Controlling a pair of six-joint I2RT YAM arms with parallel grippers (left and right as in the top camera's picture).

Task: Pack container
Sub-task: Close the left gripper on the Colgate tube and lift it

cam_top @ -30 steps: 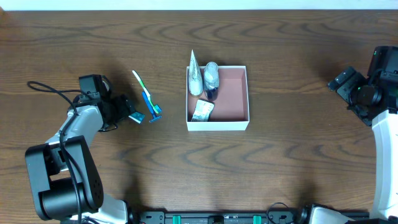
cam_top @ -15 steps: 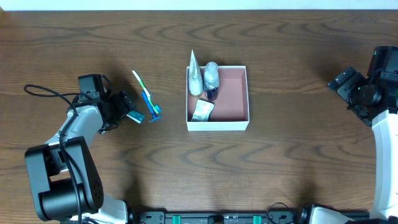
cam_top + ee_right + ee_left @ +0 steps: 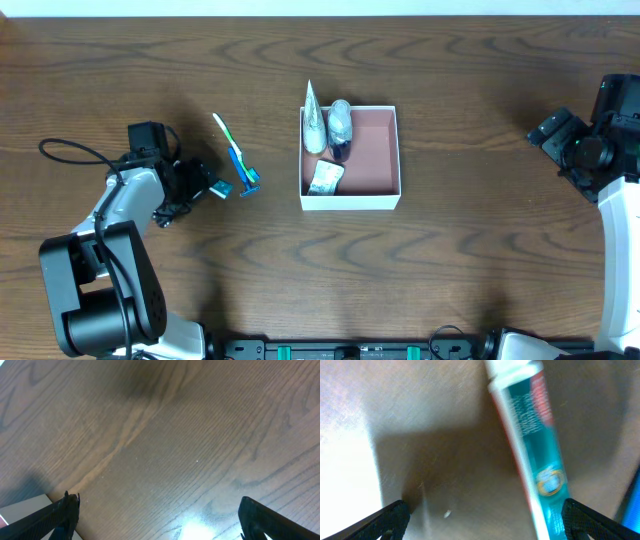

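Container (image 3: 372, 150) waiting mid-tabletop; I'm squaring left gripper (image 3: 485, 520), wide open and empty, across teal tube (image 3: 535, 435); right gripper (image 3: 160, 515) gaping empty too.

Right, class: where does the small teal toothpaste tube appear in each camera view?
Overhead: toothpaste tube left of centre, beside the blue end of the toothbrush.
Left wrist: toothpaste tube runs from top centre to bottom right.
Right wrist: not in it.
Shared landmark: the brown wooden table.
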